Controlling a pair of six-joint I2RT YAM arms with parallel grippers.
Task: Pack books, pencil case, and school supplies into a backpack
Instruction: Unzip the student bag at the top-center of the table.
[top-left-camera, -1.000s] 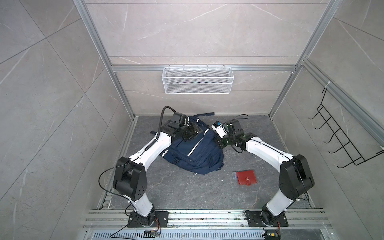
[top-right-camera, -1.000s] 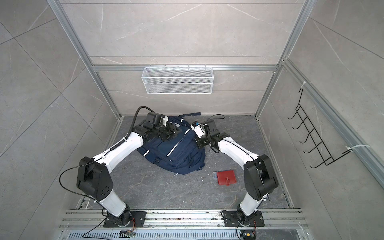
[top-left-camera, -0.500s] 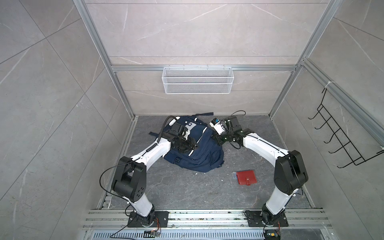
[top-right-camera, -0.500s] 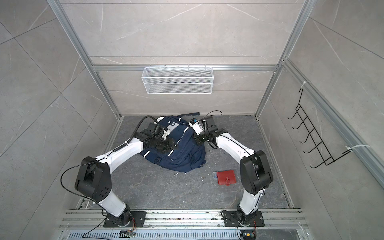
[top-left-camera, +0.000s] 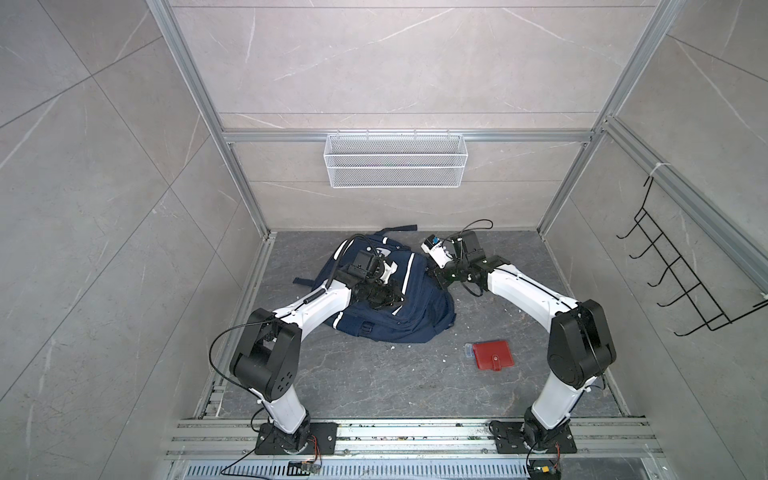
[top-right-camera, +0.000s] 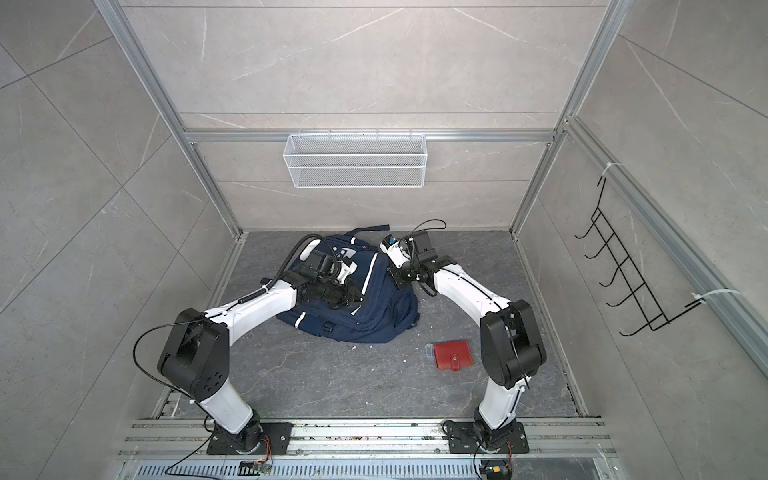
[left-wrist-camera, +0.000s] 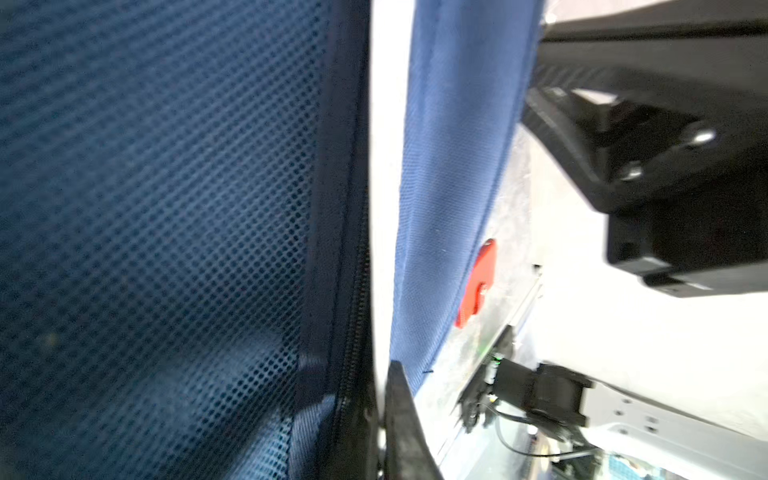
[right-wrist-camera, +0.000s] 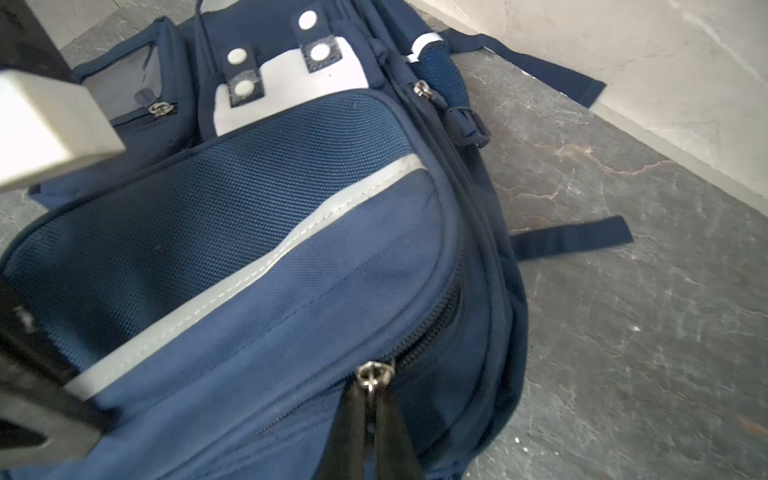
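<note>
The navy backpack (top-left-camera: 415, 307) (top-right-camera: 382, 309) lies flat on the grey floor, with its white stripes and dotted patches up. My left gripper (top-left-camera: 388, 301) (left-wrist-camera: 380, 428) rests on its middle, shut on a thin fold of backpack fabric beside a zipper. My right gripper (top-left-camera: 438, 280) (right-wrist-camera: 372, 415) sits at the pack's right edge, shut on a metal zipper pull (right-wrist-camera: 372, 378). The red snap case (top-left-camera: 492, 355) (top-right-camera: 453, 356) (left-wrist-camera: 478, 282) lies on the floor to the front right, apart from both grippers, with a small clear plastic piece (top-left-camera: 468, 351) beside it. Books and pencil case are out of view.
A white wire basket (top-left-camera: 395, 166) hangs on the back wall and a black hook rack (top-left-camera: 681, 282) on the right wall. Aluminium rails (top-left-camera: 395, 432) carry both arm bases at the front. Small white crumbs dot the floor near the backpack.
My left gripper has moved from the backpack's far end toward its middle and closed on the fabric. The right gripper has stayed shut on the zipper pull and shifted slightly back.
</note>
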